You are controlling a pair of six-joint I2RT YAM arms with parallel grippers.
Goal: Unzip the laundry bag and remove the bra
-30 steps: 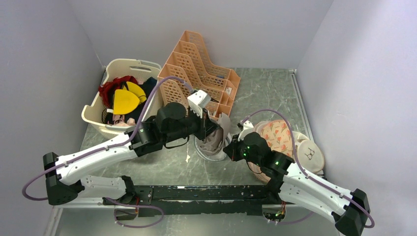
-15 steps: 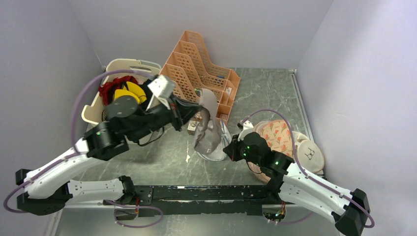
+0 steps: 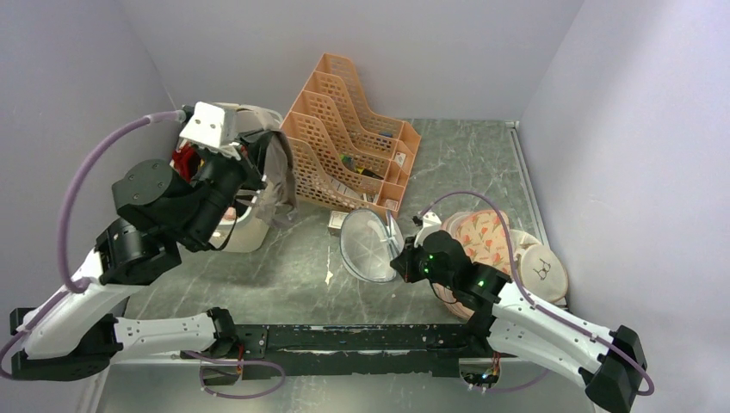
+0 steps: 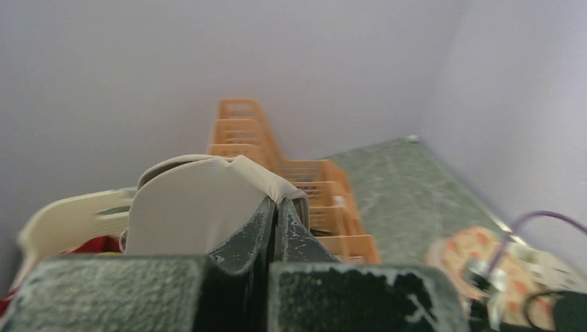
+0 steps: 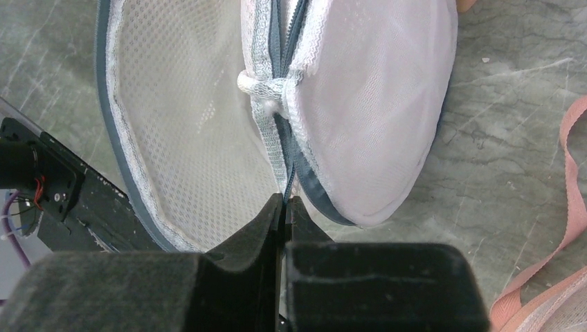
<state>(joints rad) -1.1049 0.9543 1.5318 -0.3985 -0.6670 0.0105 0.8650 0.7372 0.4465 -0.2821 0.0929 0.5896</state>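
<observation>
Pinches the bra (image 4: pixel 197 207) between the closed fingers of the left hand (image 4: pixel 277 206), right at the tips, with a pale cup bulging up and to the left of them. Holds it raised off the surface (image 3: pixel 465 163), the loose cloth drooping below the hand in the overhead view. Hangs it just beside the near end of the orange file rack (image 3: pixel 353 146), which lies ahead and to the right of the fingers. Shows the cream basket (image 3: pixel 248 225) under and to the left of the hand, with red clothes (image 3: pixel 185 159) inside it.

Nips the zip edge of the laundry bag (image 5: pixel 374 104) with the right hand (image 5: pixel 284 202), fingers shut on the seam tape directly at the tips. Props the bag up on its edge on the surface, straight ahead of the hand. Shows it unzipped and gaping, the inner mesh in view to the left of the fingers and the domed half to the right. Well apart from the bra in the other hand.

Passes a pink strap (image 5: pixel 571 173) on the surface at the far right of the hand. Leaves the peach printed pad (image 3: pixel 486 234) just behind and right of the hand, with a flat white disc (image 3: pixel 544 271) touching its far side.
</observation>
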